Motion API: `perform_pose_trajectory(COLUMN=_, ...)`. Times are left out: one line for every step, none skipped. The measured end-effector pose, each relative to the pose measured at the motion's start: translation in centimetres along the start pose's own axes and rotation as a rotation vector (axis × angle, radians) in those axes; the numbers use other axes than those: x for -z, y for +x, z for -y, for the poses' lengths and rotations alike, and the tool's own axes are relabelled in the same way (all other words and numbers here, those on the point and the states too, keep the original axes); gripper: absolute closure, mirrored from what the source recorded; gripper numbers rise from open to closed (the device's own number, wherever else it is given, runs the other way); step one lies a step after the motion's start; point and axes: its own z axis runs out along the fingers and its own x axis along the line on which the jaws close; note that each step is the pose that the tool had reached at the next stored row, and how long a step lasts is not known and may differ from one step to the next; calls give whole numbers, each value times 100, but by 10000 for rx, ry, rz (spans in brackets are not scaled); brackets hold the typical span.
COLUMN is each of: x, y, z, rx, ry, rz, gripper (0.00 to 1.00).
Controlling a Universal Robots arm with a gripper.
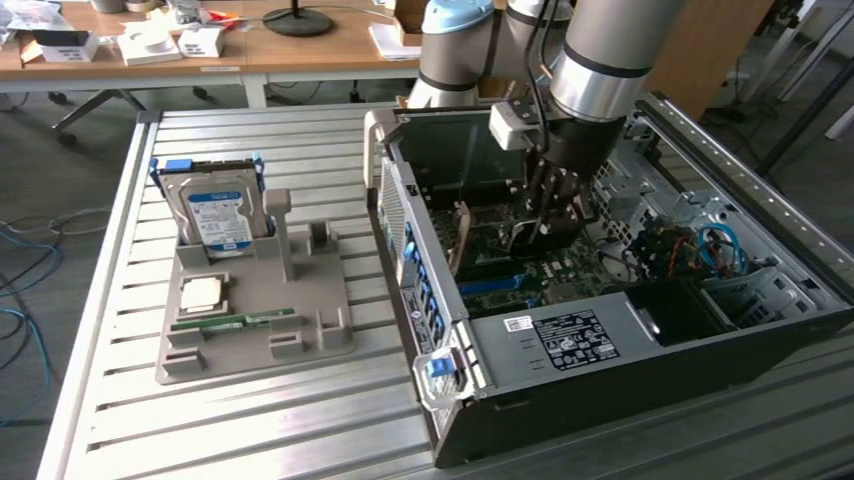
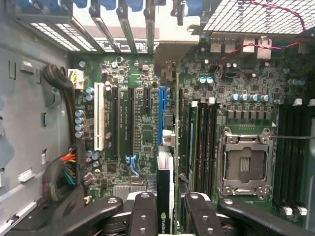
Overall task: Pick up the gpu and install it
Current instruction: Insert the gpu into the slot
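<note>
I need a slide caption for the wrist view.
Tool grips the gpu edge-on over the motherboard, near its blue slot.

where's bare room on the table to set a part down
Bare slats of the grey metal table run from the grey plastic parts tray to the table's near edge, and beyond the tray toward the wooden desk. The strip between tray and open black computer case is narrow. Inside the case is crowded: the hand grips a thin black graphics card.
</note>
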Motion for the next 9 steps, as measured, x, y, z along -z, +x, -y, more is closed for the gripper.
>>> perform_pose_trajectory(x=0, y=0, z=0, rx=1, ry=-1, rz=-1, gripper=74)
perform_pose_trajectory(x=0, y=0, z=0, rx=2, ry=-1, rz=-2, gripper=74)
perform_pose_trajectory(x=-2, y=0, z=-4, rx=0, ry=0, rz=-2, gripper=74)
perform_pose_trajectory(x=-8, y=0, z=-15, rx=0, ry=2, rz=1, gripper=74)
perform_pose_trajectory(x=-13, y=0, z=-31, rx=1, ry=4, rz=2, gripper=74)
perform_pose_trajectory(x=-20, y=0, z=-49, rx=0, ry=6, rz=2, gripper=74)
perform_pose_trajectory(x=-23, y=1, z=-59, rx=0, ry=8, rz=0, gripper=74)
perform_pose_trajectory(x=-24, y=1, z=-66, rx=1, ry=7, rz=-1, gripper=74)
perform_pose_trajectory(x=-33, y=1, z=-74, rx=1, ry=11, rz=4, gripper=74)
